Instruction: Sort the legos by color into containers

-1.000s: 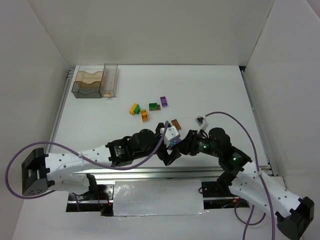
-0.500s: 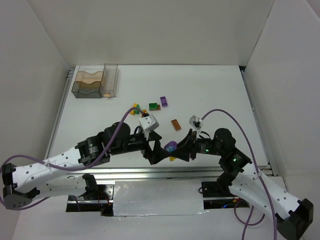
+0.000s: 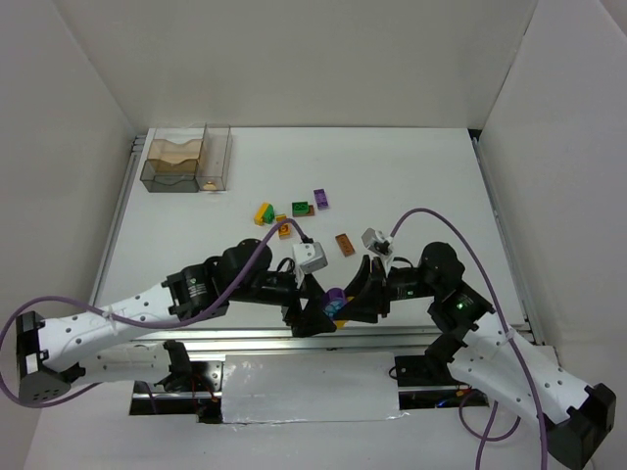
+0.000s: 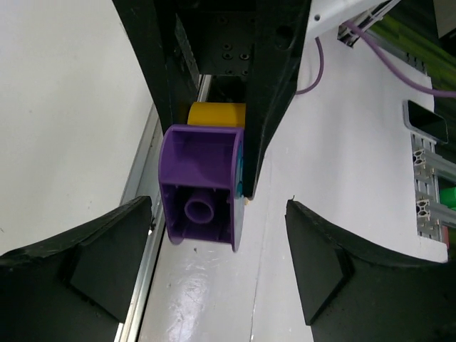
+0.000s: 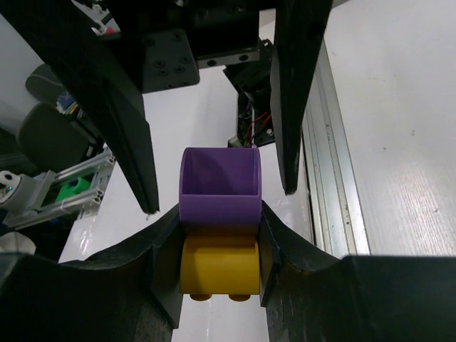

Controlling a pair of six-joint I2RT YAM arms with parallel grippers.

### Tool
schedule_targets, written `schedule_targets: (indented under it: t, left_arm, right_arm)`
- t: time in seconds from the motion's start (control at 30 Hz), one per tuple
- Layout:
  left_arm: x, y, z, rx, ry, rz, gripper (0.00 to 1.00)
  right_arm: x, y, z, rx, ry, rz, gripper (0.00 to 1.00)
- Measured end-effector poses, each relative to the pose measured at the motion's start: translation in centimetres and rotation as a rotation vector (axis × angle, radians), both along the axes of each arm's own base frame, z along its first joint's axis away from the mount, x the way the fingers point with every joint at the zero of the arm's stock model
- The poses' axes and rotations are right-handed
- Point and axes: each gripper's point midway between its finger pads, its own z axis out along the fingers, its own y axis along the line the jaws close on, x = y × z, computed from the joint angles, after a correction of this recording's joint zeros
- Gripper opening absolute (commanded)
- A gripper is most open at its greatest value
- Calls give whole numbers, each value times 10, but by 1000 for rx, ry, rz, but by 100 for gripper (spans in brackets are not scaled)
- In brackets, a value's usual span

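Two joined pieces, purple brick and yellow brick, pinched in right gripper near table front edge; left gripper spread wide beside them, apparently not touching; containers far-left.

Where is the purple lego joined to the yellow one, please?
Top view, front-centre: the purple lego is pinched in the right gripper, ahead of the open left gripper.
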Motion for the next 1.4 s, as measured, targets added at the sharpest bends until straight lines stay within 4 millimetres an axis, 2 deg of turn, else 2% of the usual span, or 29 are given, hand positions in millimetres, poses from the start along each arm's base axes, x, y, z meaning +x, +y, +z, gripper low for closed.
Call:
schedule_targets:
  t: [0.03,0.2,0.3,0.33,0.37,0.4,0.57,0.77,1.03,1.23,1.27,1.33,1.37,1.4]
  left_arm:
    - [0,-2,-4,12,8,-4,86]
    - [-1,-7,-13,35,32,-19,55]
    - [-2,-7,-10,28,29,-28,60]
    - [-2,-7,-10,26,28,-31,66]
    - [-3,-7,-9,22,27,-35,76]
    - [-4,-8,-6,12,26,-43,78]
    - [-7,-6,7,-30,7,-52,74]
    - [-5,-5,13,-50,-3,-47,70]
    - [-2,-6,15,-63,-9,-43,67]
    - [-1,-9,8,-44,4,-46,65]
    - [-1,-9,7,-39,6,-46,64]
    - [-1,-11,4,-32,18,-50,53]
    - [-3,-11,3,-31,25,-54,45]
    - [-3,-11,3,-30,32,-56,35]
  right_arm:
    - [1,1,0,-2,1,2,0]
    - [-1,1,0,-5,3,25,0]
    - [-2,1,1,-3,-8,26,0]
    - [-2,1,1,-4,-12,28,0]
    - [-2,1,2,-3,-18,33,0]
    - [-3,1,1,-4,-23,36,0]
    - [-5,0,-4,-19,-23,55,0]
    - [-9,-1,-4,-16,-32,81,0]
    - [-13,-2,-4,-15,-34,106,2]
    - [-14,-3,-3,-13,-38,107,2]
    - [-14,-3,-3,-12,-39,107,2]
    - [-15,-3,-1,-9,-44,106,2]
    - [-15,-3,-1,-9,-46,106,2]
    - [-15,-3,-2,-12,-39,107,7]
